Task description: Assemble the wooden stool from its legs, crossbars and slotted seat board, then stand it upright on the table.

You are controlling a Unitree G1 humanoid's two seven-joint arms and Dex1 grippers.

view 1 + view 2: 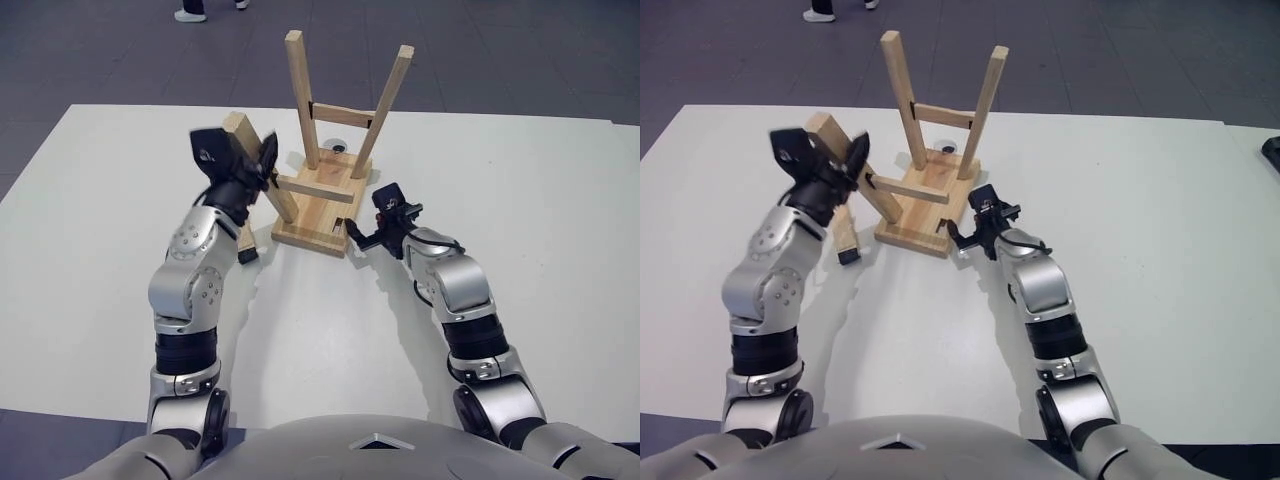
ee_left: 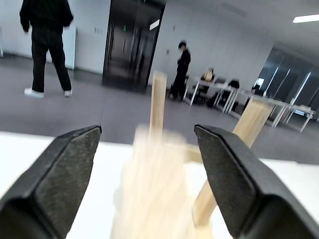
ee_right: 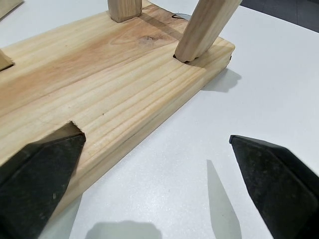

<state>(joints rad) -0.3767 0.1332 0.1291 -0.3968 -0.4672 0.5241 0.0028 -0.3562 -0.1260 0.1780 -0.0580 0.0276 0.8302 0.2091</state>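
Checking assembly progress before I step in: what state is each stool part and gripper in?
Seat board: flat on the table, underside up.
Far legs: upright in the board, joined by a crossbar.
Near-left leg: tilted, lower end at the board.
Loose leg: lying on the table.
Left gripper: around the near-left leg; grip unclear.
Right gripper: open, at the board's near corner.

Board [image 1: 318, 210] lies on table [image 1: 540, 200], legs [image 1: 300, 100] on its far end. My left gripper [image 2: 148, 130] flanks it left, right gripper [image 3: 157, 137] right.

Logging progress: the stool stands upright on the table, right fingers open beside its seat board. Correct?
No: the stool is upside down, seat board flat on the table, legs up, as the left eye view shows. The right fingers are open.
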